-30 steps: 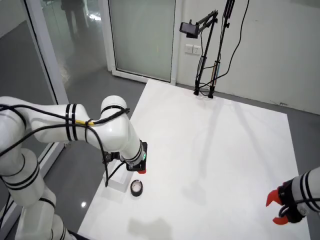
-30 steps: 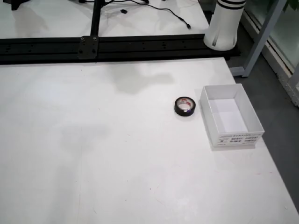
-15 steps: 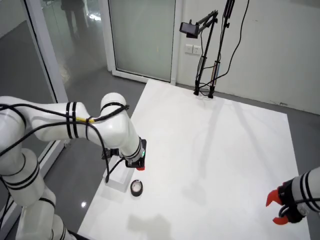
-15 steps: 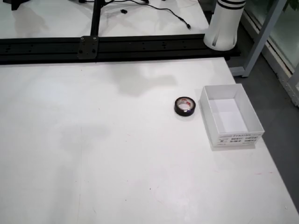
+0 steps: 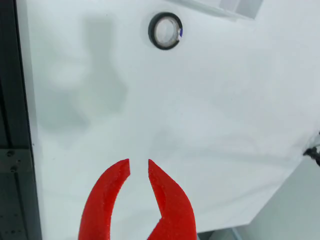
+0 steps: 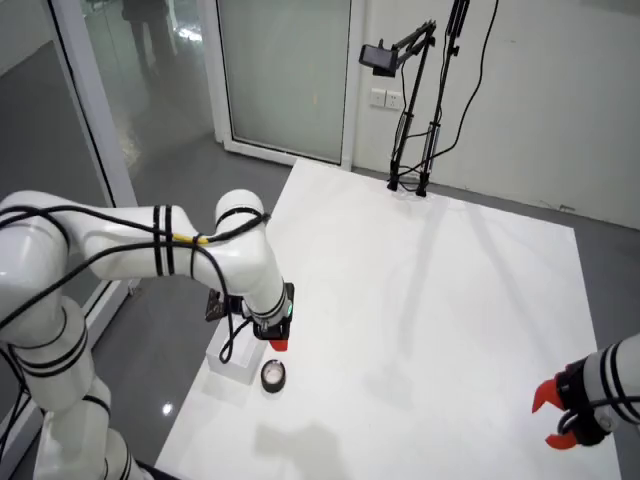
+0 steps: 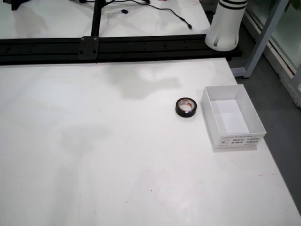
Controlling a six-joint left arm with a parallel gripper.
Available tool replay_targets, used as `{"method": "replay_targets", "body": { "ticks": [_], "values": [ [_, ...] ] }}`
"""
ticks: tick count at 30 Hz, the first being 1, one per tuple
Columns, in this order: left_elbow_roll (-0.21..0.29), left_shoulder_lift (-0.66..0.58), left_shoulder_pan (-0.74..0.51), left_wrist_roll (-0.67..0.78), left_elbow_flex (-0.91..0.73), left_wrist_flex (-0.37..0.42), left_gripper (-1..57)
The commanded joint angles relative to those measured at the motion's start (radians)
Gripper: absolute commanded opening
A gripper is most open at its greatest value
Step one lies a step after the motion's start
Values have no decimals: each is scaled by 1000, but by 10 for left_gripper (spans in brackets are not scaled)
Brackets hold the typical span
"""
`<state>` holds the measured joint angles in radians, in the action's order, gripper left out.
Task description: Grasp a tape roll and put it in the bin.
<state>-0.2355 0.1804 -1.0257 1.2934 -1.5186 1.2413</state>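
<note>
A black tape roll (image 5: 165, 31) lies flat on the white table, seen also from the side (image 6: 272, 374) and from overhead (image 7: 186, 107). Just right of it in the overhead view stands the white open bin (image 7: 240, 140), empty; only its corner (image 5: 235, 7) shows at the top of the wrist view. My gripper (image 5: 139, 167) has red curved fingers (image 5: 107, 200) drawn together, with a narrow slit at the tips and nothing in it. It hangs above the table, short of the roll. In the side view the gripper (image 6: 278, 344) hovers just above the roll and the bin (image 6: 235, 365).
A black rail (image 7: 117, 46) runs along the table's far edge in the overhead view, with the white arm base (image 7: 225, 23) at its right end. A second arm's red gripper (image 6: 555, 420) rests at the side view's lower right. A camera stand (image 6: 410, 100) stands at the far end.
In the side view my arm has swung down and a little right, bringing the red gripper closer above the roll. Its shadow has shifted on the table. Roll and bin have not moved.
</note>
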Motion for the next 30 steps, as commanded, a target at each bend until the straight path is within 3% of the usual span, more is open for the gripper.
{"method": "replay_targets", "body": {
  "ticks": [1,11,30],
  "values": [
    [21,128,81,26,0,0,99],
    [15,251,127,29,0,-51,114],
    [-67,366,213,50,0,-146,126]
  ]
}}
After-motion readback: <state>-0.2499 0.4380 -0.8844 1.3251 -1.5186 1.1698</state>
